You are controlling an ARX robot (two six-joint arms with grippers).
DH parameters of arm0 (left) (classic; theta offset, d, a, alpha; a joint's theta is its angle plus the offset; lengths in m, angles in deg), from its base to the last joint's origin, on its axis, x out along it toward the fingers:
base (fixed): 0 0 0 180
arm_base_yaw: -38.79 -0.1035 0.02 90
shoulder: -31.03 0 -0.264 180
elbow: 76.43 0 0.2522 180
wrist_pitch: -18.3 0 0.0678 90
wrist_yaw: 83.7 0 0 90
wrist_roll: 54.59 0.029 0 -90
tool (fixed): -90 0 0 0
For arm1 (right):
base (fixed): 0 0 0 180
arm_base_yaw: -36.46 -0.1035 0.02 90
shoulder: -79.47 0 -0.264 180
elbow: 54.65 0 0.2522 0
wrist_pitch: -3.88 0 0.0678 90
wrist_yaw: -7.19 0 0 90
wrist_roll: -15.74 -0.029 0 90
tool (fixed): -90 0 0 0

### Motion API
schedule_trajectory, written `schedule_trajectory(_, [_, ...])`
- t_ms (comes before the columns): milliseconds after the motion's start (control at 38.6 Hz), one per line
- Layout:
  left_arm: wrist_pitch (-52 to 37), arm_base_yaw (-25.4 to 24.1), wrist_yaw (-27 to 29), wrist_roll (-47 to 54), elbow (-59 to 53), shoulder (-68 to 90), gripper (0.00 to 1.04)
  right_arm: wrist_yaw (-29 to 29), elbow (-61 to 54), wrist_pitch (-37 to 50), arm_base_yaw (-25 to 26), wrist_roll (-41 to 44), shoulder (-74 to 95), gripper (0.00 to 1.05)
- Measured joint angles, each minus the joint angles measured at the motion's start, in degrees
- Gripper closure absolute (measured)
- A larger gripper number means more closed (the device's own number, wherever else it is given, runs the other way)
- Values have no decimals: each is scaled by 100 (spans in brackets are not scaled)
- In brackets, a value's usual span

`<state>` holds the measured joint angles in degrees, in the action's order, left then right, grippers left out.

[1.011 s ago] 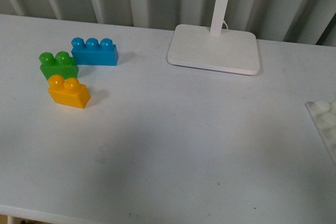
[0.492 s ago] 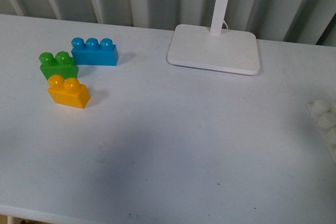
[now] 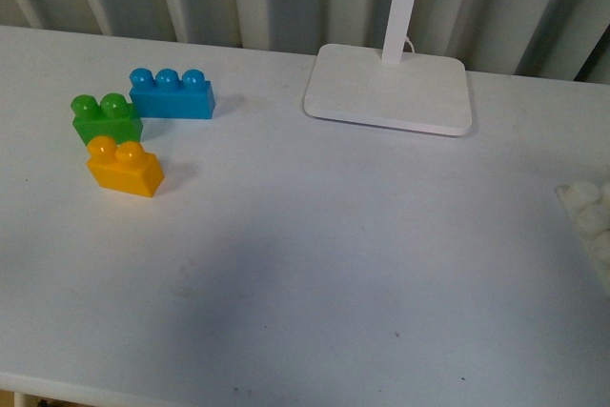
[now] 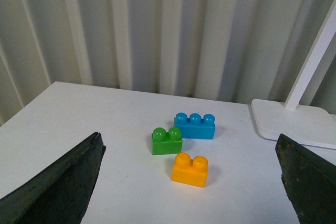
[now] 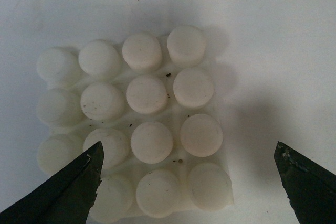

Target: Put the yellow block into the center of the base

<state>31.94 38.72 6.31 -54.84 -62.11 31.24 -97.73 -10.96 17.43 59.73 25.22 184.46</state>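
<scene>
The yellow block [image 3: 125, 168] rests on the white table at the left, its two studs up; the left wrist view shows the same yellow block [image 4: 190, 170] ahead of my open left gripper [image 4: 191, 182], well apart from both fingers. At the table's right edge only a corner of the white studded base [image 3: 591, 219] is visible. My open right gripper [image 5: 189, 182] hovers directly over the base [image 5: 170, 80], its fingers spread no wider than the plate's near rows of studs. Neither arm appears in the front view.
A green two-stud brick [image 3: 105, 118] stands near the yellow block's far side, and a blue three-stud brick [image 3: 172, 94] lies just behind it. A white lamp foot [image 3: 389, 89] with its upright pole stands at the back centre. A ribbed grey wall runs behind the table.
The visible corner of the base at the right edge is still in the same place. The bricks have not moved.
</scene>
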Motion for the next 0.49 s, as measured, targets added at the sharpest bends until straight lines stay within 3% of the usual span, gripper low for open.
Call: schedule_trajectory(492, [2,0,0,0,0,0,6,103,595,-46,-348,-317,894,9])
